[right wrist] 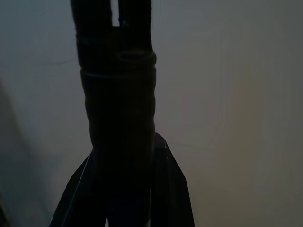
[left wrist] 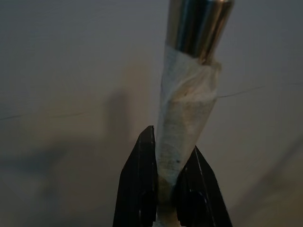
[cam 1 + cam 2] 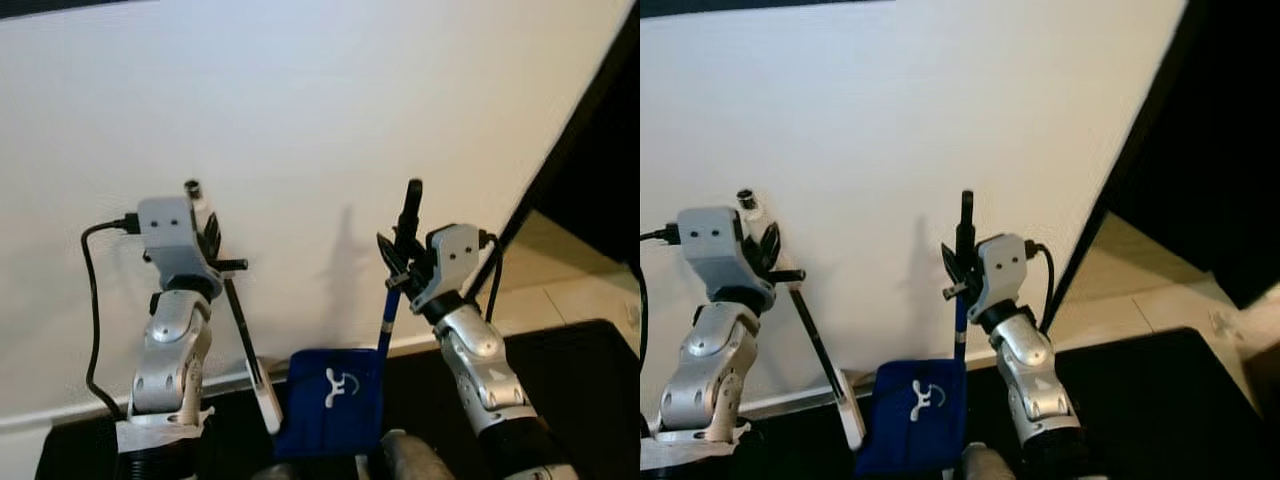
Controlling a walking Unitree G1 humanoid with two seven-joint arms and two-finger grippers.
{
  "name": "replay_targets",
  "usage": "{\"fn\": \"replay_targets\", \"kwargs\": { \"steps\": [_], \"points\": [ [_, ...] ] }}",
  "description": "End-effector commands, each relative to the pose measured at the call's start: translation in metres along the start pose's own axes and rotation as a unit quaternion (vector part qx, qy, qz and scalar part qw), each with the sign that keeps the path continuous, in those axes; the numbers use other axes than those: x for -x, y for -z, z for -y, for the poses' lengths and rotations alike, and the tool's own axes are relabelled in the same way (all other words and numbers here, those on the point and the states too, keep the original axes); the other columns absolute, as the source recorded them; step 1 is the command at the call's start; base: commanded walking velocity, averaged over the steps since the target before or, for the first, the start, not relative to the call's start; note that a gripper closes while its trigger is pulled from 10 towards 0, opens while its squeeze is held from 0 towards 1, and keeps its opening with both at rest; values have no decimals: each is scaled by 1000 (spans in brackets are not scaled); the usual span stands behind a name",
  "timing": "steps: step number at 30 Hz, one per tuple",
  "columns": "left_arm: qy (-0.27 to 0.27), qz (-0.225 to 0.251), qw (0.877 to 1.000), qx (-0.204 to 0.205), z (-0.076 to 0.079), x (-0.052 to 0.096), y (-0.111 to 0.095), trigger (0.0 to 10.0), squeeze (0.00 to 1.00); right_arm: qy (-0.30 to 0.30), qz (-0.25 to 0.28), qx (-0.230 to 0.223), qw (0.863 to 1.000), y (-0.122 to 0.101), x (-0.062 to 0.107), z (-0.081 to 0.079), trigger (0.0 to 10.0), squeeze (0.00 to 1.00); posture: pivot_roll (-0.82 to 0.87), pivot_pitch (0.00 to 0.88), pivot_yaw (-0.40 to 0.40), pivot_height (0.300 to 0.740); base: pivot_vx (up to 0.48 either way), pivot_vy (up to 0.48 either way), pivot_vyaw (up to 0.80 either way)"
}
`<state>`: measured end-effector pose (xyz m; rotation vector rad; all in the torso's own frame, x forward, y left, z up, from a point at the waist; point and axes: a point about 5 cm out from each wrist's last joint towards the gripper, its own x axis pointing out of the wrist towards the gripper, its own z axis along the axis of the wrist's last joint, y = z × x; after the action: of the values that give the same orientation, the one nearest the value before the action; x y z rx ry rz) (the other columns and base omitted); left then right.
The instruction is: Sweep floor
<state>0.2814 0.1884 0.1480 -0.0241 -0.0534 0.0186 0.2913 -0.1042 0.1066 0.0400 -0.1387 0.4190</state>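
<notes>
Blue dustpan [image 3: 332, 400] handle pinched by right gripper [image 3: 398, 262]; left gripper [image 3: 212, 240] pinches broom handle [image 3: 240, 325]. Tools in hand, sweeping apparently not started.

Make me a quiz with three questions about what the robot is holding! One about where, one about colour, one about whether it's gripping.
1. Where is the dustpan?
A. low between the two arms
B. on a shelf
C. hanging on the wall

2. What colour is the dustpan?
A. red
B. blue
C. yellow

3. What is the left gripper doing?
A. hanging open
B. shut on the broom handle
C. resting on the floor

Answers:
1 A: the dustpan sits low before the white wall, between the arms.
2 B: its pan is dark blue with a white mark.
3 B: the left gripper has its jaws closed on the taped broom handle; the right gripper holds the dustpan handle.
</notes>
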Motion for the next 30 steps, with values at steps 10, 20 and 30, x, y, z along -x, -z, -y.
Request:
{"fn": "replay_targets", "kwargs": {
  "steps": [10,20,30],
  "points": [
    [8,30,999,9,3,-1,-7,10000,0,1,20,8,1000,-7,-2,2,10000,0,10,33,25,740,0,0,-320],
    [9,30,999,8,2,-1,-7,10000,0,-2,20,10,1000,-7,-1,2,10000,0,11,32,26,740,0,0,-240],
    [9,31,999,7,1,0,-6,10000,0,-8,19,18,1000,-6,-1,0,10000,0,13,32,26,740,0,0,-180]
  ]
}}
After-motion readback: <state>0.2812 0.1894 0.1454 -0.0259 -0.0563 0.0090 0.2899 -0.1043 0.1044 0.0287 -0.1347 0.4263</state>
